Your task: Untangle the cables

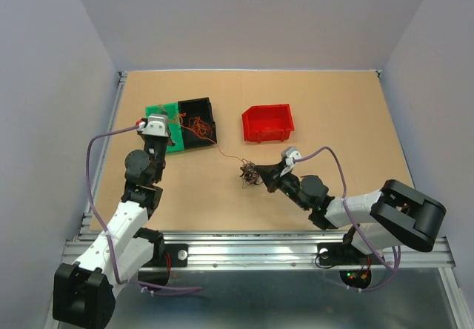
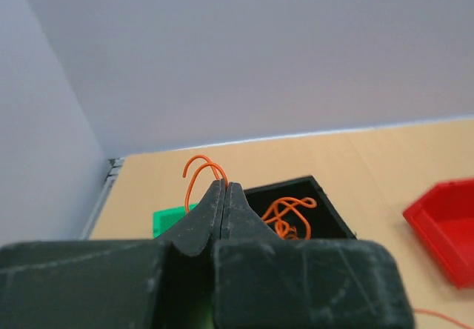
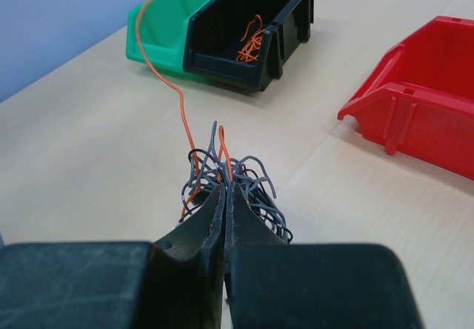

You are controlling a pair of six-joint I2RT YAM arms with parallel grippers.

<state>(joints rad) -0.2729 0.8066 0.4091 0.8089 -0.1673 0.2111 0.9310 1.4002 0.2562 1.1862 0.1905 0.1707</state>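
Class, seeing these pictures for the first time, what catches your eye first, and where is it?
A dark tangle of wires sits mid-table, pinched by the right gripper. A thin orange wire runs from it towards the side-by-side green bin and black bin at far left, where the left gripper pinches an orange loop. A bright red bin stands apart to their right.

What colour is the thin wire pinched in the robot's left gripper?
Orange. The thin curled wire shows best in the left wrist view.
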